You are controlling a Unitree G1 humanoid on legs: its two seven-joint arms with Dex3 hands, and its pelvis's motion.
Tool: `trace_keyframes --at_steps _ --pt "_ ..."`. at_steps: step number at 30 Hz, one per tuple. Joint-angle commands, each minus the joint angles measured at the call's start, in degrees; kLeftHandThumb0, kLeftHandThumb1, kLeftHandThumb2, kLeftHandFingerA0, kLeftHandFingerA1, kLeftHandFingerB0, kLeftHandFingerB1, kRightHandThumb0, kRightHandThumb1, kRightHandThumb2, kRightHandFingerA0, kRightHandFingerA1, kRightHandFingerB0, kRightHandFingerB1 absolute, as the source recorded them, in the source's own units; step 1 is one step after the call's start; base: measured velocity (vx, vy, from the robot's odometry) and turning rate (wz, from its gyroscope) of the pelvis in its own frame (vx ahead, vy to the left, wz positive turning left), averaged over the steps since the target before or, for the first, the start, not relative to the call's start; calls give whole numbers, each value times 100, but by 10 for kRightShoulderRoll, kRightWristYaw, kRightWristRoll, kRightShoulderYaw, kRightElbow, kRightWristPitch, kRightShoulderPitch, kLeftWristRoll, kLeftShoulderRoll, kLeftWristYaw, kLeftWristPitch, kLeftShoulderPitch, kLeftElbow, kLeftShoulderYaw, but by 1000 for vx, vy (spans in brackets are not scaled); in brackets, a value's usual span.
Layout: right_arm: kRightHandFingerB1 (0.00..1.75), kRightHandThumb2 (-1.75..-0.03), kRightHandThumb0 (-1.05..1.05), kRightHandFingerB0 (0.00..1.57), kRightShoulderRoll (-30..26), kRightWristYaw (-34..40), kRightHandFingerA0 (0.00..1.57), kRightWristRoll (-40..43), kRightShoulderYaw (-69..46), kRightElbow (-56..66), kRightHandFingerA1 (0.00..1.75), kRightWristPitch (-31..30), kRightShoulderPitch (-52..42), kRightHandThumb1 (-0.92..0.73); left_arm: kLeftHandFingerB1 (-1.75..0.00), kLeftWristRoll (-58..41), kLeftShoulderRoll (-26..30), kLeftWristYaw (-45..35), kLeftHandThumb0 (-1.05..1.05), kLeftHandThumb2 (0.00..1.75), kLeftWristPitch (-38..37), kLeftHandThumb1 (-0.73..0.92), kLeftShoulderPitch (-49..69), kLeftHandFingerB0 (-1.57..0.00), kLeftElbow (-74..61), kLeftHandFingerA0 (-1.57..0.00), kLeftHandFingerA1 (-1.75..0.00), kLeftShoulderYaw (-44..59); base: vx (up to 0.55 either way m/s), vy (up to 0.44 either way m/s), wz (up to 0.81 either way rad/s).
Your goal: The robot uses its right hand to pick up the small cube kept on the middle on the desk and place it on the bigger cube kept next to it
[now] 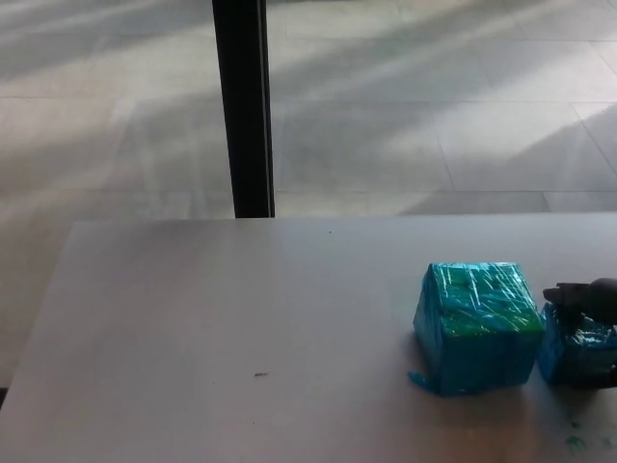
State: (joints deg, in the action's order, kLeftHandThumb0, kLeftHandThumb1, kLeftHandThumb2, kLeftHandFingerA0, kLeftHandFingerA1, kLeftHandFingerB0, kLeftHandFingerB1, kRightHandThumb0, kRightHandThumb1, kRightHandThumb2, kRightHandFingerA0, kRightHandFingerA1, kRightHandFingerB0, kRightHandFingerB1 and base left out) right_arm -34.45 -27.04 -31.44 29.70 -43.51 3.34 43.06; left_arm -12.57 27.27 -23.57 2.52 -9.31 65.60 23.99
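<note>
The big cube (475, 326), wrapped in shiny blue-green film, stands on the desk (241, 328) at the right. The small blue cube (574, 355) sits on the desk just right of it, almost touching. My right hand (586, 297) comes in from the right edge, and a black finger (569, 294) lies over the small cube's far top edge. A dark part of the hand shows at the cube's near bottom corner, so the hand is closed around it. Most of the hand is cut off by the picture's edge. My left hand does not show.
A black vertical post (243, 106) stands behind the desk's far edge (289, 220), with tiled floor beyond. A tiny dark speck (260, 374) lies on the desk, and small green marks (576, 442) are near the front right corner.
</note>
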Motion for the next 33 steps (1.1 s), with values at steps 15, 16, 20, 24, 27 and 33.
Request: trace_keyframes --at_steps 15,16,20,24,27,33 --pt "100 -66 -40 77 -61 368 81 -193 107 -14 172 188 -10 -79 -43 -7 14 0 -91 103 4 65 0 -16 5 -22 -48 4 0 0 0" --pt "71 -67 -42 79 -60 369 82 -187 101 -12 173 187 -12 -78 -43 -7 13 0 -91 103 3 65 0 -16 5 -23 -49 4 0 0 0" --pt "61 -66 -36 80 -59 359 79 -147 69 -7 167 205 -16 -77 -31 -6 13 3 -91 66 1 84 0 -22 6 -29 -39 3 0 0 0" --pt "100 -64 -33 76 -60 392 75 -133 50 -24 164 231 -15 -76 -43 -7 12 3 -90 103 3 65 3 -15 3 -22 -48 4 0 0 0" --pt "100 -66 -29 78 -62 391 78 -117 32 -25 165 235 -11 -75 -43 -5 13 2 -91 103 0 65 6 -16 5 -22 -48 3 0 0 0" --pt "130 -67 -16 71 -80 366 81 -74 -18 -29 171 264 0 -69 -43 -4 12 3 -91 103 -1 65 7 -15 4 -22 -47 2 0 0 0"
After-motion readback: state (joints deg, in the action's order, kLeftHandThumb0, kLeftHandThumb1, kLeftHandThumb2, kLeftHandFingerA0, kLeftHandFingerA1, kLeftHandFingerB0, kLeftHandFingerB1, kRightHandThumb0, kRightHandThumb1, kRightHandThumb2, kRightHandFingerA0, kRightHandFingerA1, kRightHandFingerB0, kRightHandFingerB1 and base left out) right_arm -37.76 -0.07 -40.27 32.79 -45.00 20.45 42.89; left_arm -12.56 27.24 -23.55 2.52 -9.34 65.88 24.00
